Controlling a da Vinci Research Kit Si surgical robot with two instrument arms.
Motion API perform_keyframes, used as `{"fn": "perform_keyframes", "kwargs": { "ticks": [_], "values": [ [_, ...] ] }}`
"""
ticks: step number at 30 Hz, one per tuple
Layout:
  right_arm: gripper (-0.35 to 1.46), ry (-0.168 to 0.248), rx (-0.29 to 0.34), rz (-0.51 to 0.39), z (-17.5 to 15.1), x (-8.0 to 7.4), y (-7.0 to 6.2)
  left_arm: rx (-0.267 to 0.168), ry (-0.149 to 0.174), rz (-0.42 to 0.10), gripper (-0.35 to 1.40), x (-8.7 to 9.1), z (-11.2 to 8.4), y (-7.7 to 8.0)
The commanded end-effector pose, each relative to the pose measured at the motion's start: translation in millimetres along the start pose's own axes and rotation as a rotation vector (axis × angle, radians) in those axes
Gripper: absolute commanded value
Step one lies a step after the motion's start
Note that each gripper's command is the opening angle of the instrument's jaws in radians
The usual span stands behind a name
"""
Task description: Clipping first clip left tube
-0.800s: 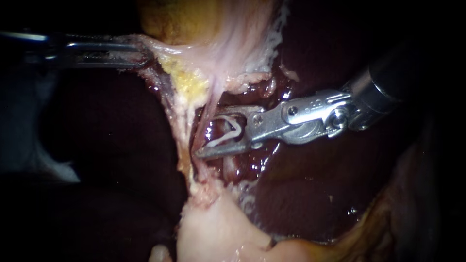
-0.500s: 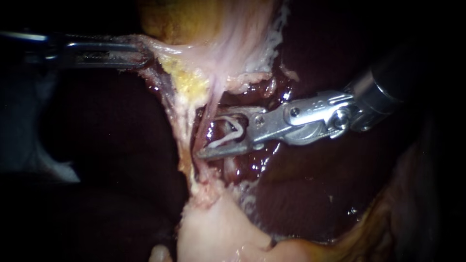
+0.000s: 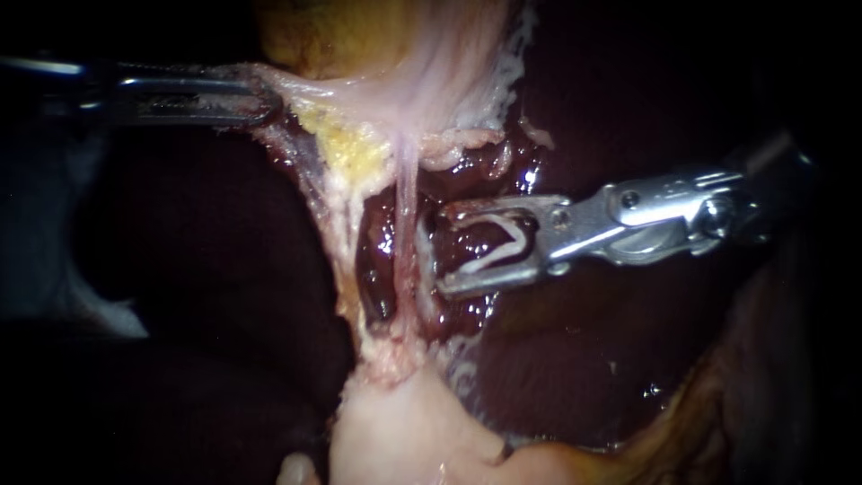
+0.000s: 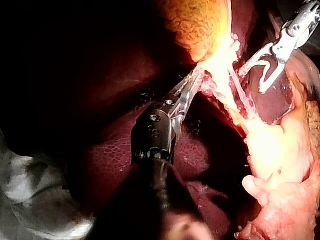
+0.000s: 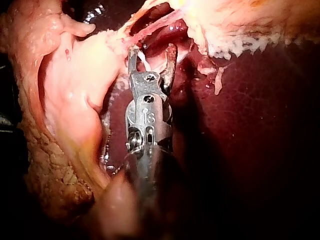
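Note:
My left instrument point(image 3: 262, 101) comes in from the left, its jaws shut on the pale tissue at the gallbladder's point(image 3: 359, 36) lower end, drawing it leftward. Below that, a thin pink tube point(image 3: 406, 207) runs straight down to the pale fat point(image 3: 404, 422). A whitish band point(image 3: 332, 224) runs alongside on its left. My right instrument point(image 3: 440, 253) stands just right of the tube, jaws open, with a white clip point(image 3: 489, 256) seated between them. No tissue lies inside the jaws. The left wrist view shows the same clip point(image 4: 267, 65) beside the stretched strands.
Dark red liver point(image 3: 628, 359) surrounds the field on both sides. Wet red tissue point(image 3: 377, 269) shows between the band and the tube. Yellowish fat point(image 3: 355, 153) hangs under the gallbladder. A fatty rim point(image 3: 700, 404) lies at lower right.
My right instrument has drawn back to the right: its open jaws, which stood around the pink tube, are now clear of it. The tube hangs straighter. The left instrument has held still.

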Motion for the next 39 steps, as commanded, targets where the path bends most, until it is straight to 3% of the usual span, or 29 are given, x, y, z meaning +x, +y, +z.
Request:
{"fn": "perform_keyframes", "kwargs": {
  "ticks": [1,10,18,23,33,39],
  "values": [
    [0.43,0.007,0.001,0.005,-0.2,0.2,-0.4,-0.001,0.0,0.0,-0.35,0.0,0.0,0.0],
    [0.42,0.043,0.025,0.045,0.3,3.0,-3.2,-0.003,-0.001,0.001,-0.35,-0.1,-0.2,0.0],
    [0.42,0.045,0.044,0.058,3.5,3.7,-3.6,-0.003,-0.001,0.001,-0.35,-0.1,-0.3,-0.1],
    [0.44,0.044,0.048,0.055,5.6,2.9,-3.1,-0.003,-0.001,0.001,-0.35,-0.1,-0.3,0.0],
    [0.45,0.038,0.059,0.056,8.9,-0.4,-1.9,-0.001,0.0,0.0,-0.35,-0.2,-0.4,0.3],
    [0.45,0.036,0.076,0.052,10.4,-1.2,-1.0,0.0,0.0,-0.001,-0.35,-0.1,-0.4,0.6]
  ]
}}
